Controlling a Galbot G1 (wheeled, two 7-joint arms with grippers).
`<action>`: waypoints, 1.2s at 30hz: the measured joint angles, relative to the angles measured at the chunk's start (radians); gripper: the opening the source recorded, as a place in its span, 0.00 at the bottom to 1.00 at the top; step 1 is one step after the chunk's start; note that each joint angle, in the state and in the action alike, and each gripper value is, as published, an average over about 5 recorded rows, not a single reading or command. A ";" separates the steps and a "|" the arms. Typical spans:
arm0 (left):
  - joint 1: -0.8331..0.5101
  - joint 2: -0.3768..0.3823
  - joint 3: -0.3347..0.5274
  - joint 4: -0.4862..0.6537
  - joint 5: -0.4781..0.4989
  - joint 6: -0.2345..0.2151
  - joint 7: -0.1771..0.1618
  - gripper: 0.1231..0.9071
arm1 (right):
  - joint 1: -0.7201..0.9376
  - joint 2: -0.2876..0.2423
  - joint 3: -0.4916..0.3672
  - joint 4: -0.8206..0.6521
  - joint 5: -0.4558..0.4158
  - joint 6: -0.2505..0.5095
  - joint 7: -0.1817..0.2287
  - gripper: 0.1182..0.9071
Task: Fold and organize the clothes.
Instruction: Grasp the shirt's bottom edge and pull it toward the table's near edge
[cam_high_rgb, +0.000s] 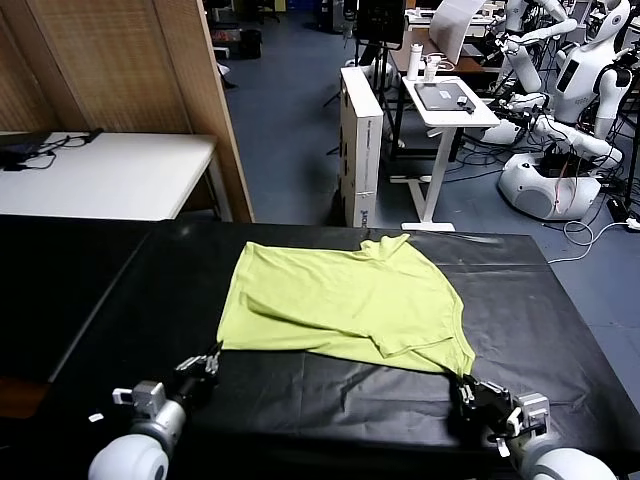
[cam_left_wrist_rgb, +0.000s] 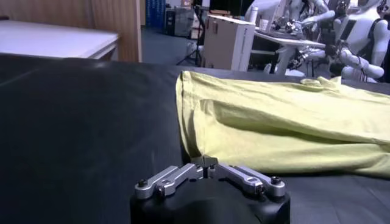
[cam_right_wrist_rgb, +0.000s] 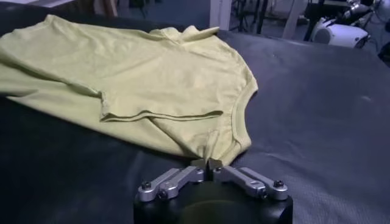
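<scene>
Lime-green cotton T-shirt (cam_high_rgb: 345, 305) spread crumpled and part-folded across the middle of the black counter (cam_high_rgb: 560, 300), centre of the head frame, collar rim toward the lower right. Left tool (cam_high_rgb: 212, 362) low at the lower left of that frame, clenched right at the near left corner of the cloth; from the left wrist camera (cam_left_wrist_rgb: 206, 163) fingertips met at the very edge of the fabric, a real pinch likely but too slight to be sure of. Right tool (cam_high_rgb: 466, 385) low at the lower right, clenched on the near right corner just by the collar; right wrist camera (cam_right_wrist_rgb: 207, 163) shows a small pleat of cloth drawn into the closed tips. Judged step: drawing the near edge toward the robot and outward to spread the shirt flat. Best done by pulling back both corners together and level, keeping the edge taut between them without stretching the neck. Worth checking that the left corner truly moves with the tool before going far. Worth a slow, low pull so the loose folded layer in the middle stays flat. Risk: one corner slipping free and the shirt skewing
</scene>
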 joint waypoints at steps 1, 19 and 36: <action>0.013 0.000 -0.006 -0.008 0.002 0.000 0.000 0.03 | -0.002 -0.012 0.003 0.003 0.010 -0.008 0.004 0.03; 0.255 -0.038 -0.127 -0.135 0.016 -0.006 0.002 0.03 | -0.092 -0.131 0.040 0.072 0.084 -0.062 0.026 0.03; 0.330 -0.038 -0.182 -0.192 0.013 0.041 -0.018 0.74 | -0.190 -0.115 0.089 0.172 0.070 -0.062 0.027 0.90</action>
